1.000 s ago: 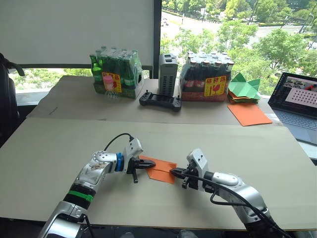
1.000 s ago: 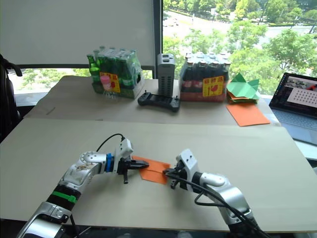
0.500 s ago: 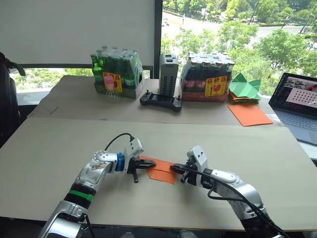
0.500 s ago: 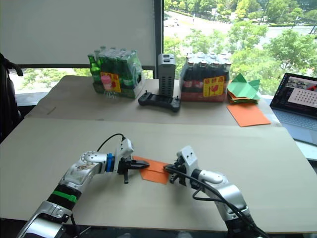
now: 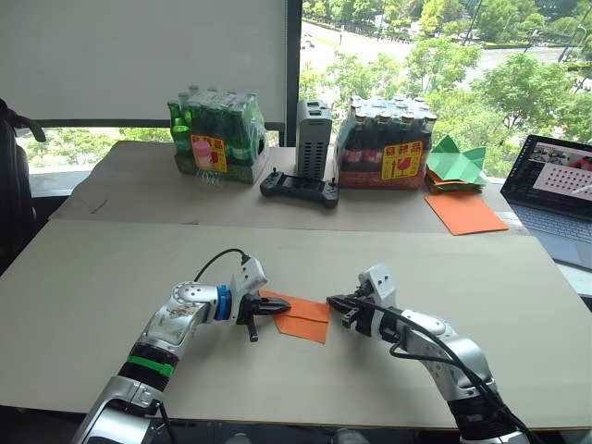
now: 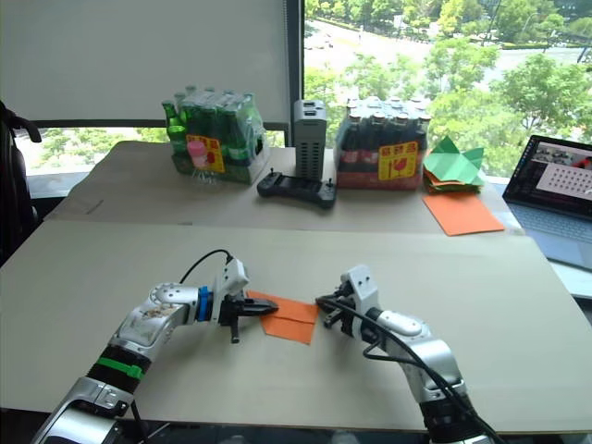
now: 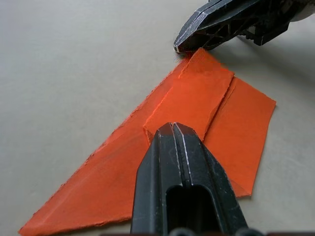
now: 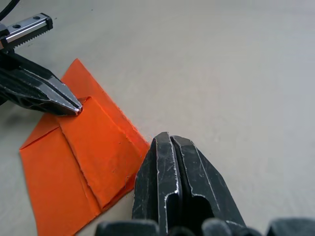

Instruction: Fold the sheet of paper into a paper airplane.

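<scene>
Left eye view: orange folded sheet of paper (image 5: 301, 317) flat on beige cardboard tabletop (image 5: 102, 277). Left gripper (image 5: 280, 309), fingers together, tip pressing the paper. Right gripper (image 5: 331, 302), fingers together, just beside the paper's edge.

Left wrist view: layered, creased wedge, ragged edges.

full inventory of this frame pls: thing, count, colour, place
sheet of paper: 1, bright orange, folded wedge lying on the near table between the grippers
near table: 1, beige, foreground
green bottle pack: 1, green, far table, left
dark bottle pack: 1, dark with red caps, far table, right of centre
grey box: 1, grey, upright between the packs
controller: 1, black, in front of the box
green paper shapes: a stack, green, far right
larger orange sheet: 1, orange, flat by the stack
laptop: 1, grey, open, right edge
left gripper: shut, tip on the paper
right gripper: shut, beside the paper's edge
</scene>
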`<state>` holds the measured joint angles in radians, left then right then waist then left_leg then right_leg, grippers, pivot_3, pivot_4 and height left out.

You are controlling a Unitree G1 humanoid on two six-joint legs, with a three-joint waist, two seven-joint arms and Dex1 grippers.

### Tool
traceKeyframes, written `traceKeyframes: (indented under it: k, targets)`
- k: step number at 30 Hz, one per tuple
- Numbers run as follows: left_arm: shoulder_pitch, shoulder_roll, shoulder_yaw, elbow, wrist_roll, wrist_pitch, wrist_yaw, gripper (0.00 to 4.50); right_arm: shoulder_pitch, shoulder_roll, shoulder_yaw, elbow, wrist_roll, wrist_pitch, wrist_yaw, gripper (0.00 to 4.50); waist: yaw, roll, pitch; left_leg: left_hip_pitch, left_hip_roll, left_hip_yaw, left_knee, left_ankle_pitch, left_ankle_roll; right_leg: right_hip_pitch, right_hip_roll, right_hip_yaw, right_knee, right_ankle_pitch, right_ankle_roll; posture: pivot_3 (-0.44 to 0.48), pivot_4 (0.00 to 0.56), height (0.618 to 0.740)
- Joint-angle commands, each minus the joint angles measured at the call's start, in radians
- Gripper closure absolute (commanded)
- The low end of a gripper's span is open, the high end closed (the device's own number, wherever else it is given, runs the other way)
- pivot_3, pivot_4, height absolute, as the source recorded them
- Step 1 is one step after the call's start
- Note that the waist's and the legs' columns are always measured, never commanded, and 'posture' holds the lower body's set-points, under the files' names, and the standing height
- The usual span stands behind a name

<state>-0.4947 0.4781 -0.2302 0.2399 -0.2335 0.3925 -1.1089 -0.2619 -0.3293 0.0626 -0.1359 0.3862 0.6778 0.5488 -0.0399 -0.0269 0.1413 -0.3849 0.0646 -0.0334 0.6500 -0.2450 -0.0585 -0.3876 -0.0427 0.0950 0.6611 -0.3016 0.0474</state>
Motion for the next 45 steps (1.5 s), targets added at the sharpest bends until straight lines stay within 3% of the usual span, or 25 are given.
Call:
traceKeyframes:
  k: [1,7,16,29,30,34,45]
  targets:
    - [0.021,0.005,-0.001,0.030,0.016,0.044,0.022,4.50,-0.043,0.028,-0.106,-0.054,0.105,0.027,-0.008,4.47,-0.001,0.000,0.000,0.000,0.000,0.000,0.000,0.000,0.000,0.000,0.000,0.000,0.000,0.000,0.000,0.000,0.150,0.740]
    - [-0.016,-0.015,0.077,-0.041,-0.064,0.146,0.053,4.50,-0.046,0.026,-0.138,-0.089,0.170,0.083,-0.003,4.47,-0.002,0.000,0.000,-0.001,0.000,0.000,0.000,0.000,0.000,-0.001,0.000,0.000,0.000,0.000,0.000,0.000,0.150,0.740]
    - [-0.069,-0.010,0.252,-0.260,-0.292,0.460,0.144,4.50,-0.003,0.003,-0.095,-0.131,0.214,0.145,0.031,4.47,-0.005,0.000,0.002,-0.005,0.000,-0.001,0.000,0.000,0.000,-0.004,0.000,0.000,-0.001,0.000,0.000,0.000,0.150,0.740]
    - [0.111,0.119,0.370,-0.401,-0.411,0.576,0.207,4.50,-0.031,0.028,-0.082,-0.087,0.229,0.153,0.042,4.47,-0.004,0.001,0.003,-0.005,0.000,-0.001,-0.001,0.000,0.000,-0.004,0.000,0.000,-0.002,0.000,0.000,0.000,0.150,0.740]
    - [0.120,0.124,0.376,-0.402,-0.415,0.575,0.213,4.50,-0.033,0.029,-0.079,-0.087,0.229,0.155,0.042,3.86,-0.003,0.001,0.003,-0.005,0.000,-0.001,-0.001,0.000,0.000,-0.004,0.000,0.000,-0.003,0.000,0.000,0.000,0.150,0.740]
    - [0.143,0.124,0.393,-0.415,-0.431,0.578,0.243,4.50,-0.040,0.025,-0.074,-0.079,0.223,0.158,0.039,2.56,-0.002,0.001,0.003,-0.005,0.000,-0.001,-0.002,0.000,0.000,-0.004,0.000,0.000,-0.003,0.000,0.000,0.000,0.150,0.740]
    - [0.164,0.120,0.396,-0.430,-0.462,0.568,0.293,4.50,-0.044,0.025,-0.054,-0.040,0.210,0.163,0.039,2.56,-0.004,0.001,0.003,-0.005,0.000,-0.001,-0.002,0.000,0.000,-0.004,0.000,0.000,-0.003,0.000,0.000,0.000,0.150,0.740]
